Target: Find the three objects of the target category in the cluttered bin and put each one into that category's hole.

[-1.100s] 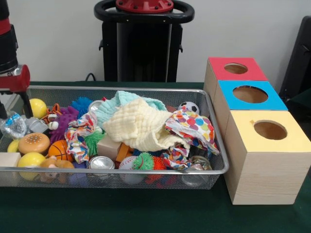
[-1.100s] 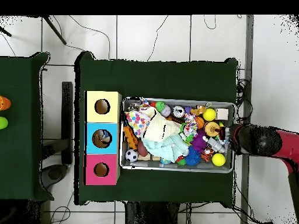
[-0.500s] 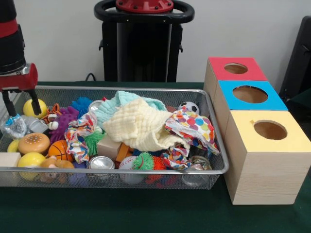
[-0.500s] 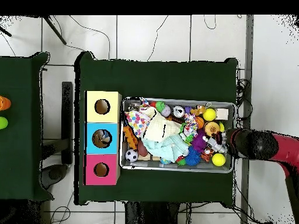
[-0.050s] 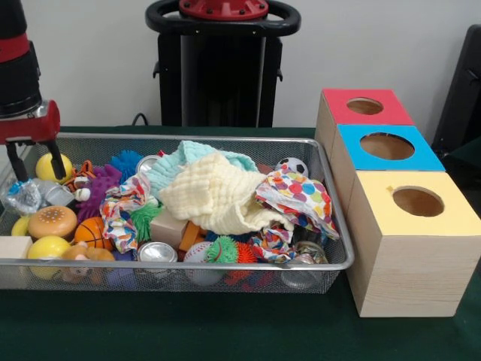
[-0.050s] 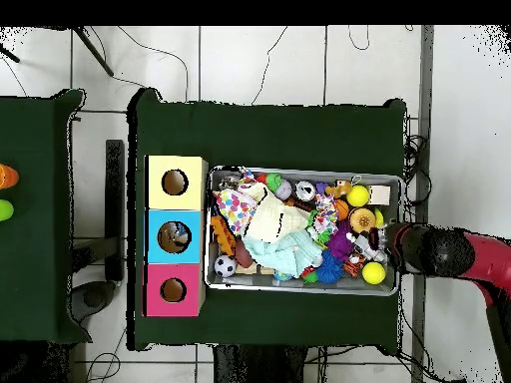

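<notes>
Wire bin (image 5: 334, 259): tool (image 5: 35, 167) spread at end wall.

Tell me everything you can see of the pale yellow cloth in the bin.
The pale yellow cloth is a soft, crinkled fabric, crumpled in a loose heap on top of the clutter near the middle of the wire mesh bin. It overlaps a mint green cloth behind it and touches a polka-dot cloth at its side. Nothing grips it.
</notes>
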`<action>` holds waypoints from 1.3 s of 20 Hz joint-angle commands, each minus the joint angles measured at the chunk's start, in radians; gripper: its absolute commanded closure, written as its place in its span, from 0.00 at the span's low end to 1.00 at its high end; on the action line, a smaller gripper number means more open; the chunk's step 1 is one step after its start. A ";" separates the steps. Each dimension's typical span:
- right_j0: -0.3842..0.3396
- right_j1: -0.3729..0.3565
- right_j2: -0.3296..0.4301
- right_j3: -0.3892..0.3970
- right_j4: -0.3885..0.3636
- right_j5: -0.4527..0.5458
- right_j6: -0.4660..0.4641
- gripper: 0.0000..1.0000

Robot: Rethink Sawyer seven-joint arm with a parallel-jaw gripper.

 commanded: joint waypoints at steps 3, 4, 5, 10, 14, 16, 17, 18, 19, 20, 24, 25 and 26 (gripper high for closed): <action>-0.018 0.053 0.018 -0.001 -0.077 -0.029 -0.311 0.00; -0.019 0.056 0.020 -0.008 -0.078 -0.025 -0.318 0.00; -0.021 0.060 0.021 -0.012 -0.079 -0.024 -0.323 0.00; -0.027 0.064 0.025 -0.014 -0.084 -0.023 -0.331 0.00; -0.028 0.071 0.032 -0.032 -0.080 -0.009 -0.351 0.00; -0.031 0.069 0.036 -0.042 -0.077 0.006 -0.371 0.00; -0.033 0.069 0.039 -0.049 -0.075 0.013 -0.382 0.00; -0.034 0.073 0.040 -0.055 -0.075 0.016 -0.391 0.00; -0.034 0.075 0.041 -0.060 -0.075 0.018 -0.394 0.00; -0.035 0.081 0.040 -0.066 -0.076 0.018 -0.398 0.00; -0.029 0.070 0.028 -0.031 -0.078 -0.011 -0.345 0.00; -0.024 0.066 0.025 -0.021 -0.077 -0.018 -0.327 0.00; -0.020 0.060 0.022 -0.007 -0.078 -0.028 -0.306 0.00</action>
